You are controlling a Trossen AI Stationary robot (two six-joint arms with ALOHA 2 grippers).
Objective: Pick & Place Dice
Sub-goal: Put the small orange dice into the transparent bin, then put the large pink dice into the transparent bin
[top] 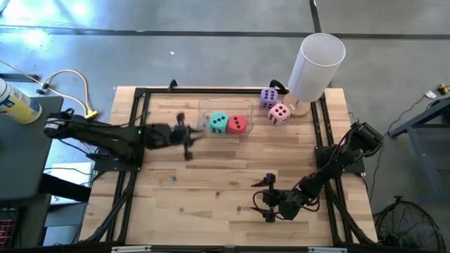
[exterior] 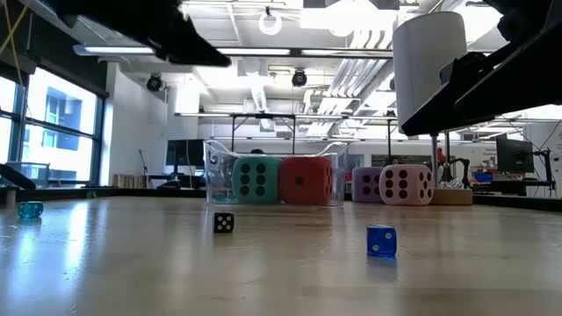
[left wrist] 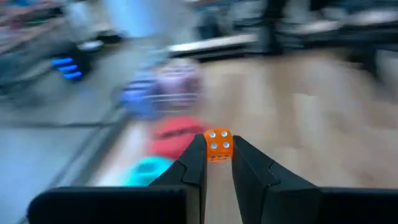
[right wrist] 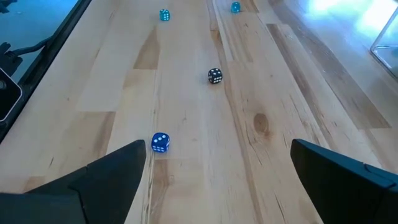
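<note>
The small orange die (left wrist: 218,144) sits pinched between our left gripper (left wrist: 217,155)'s nearly shut fingers near the clear tub (top: 205,112), so we judge the carry underway, needing a release over it.

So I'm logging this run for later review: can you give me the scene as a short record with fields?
left claw: shut on a small orange die, raised by the clear box
right claw: open, low over the table's near side
clear box: teal die and red die inside
beside white cylinder: purple die, pink die
loose on table: small black die, small blue die
</note>
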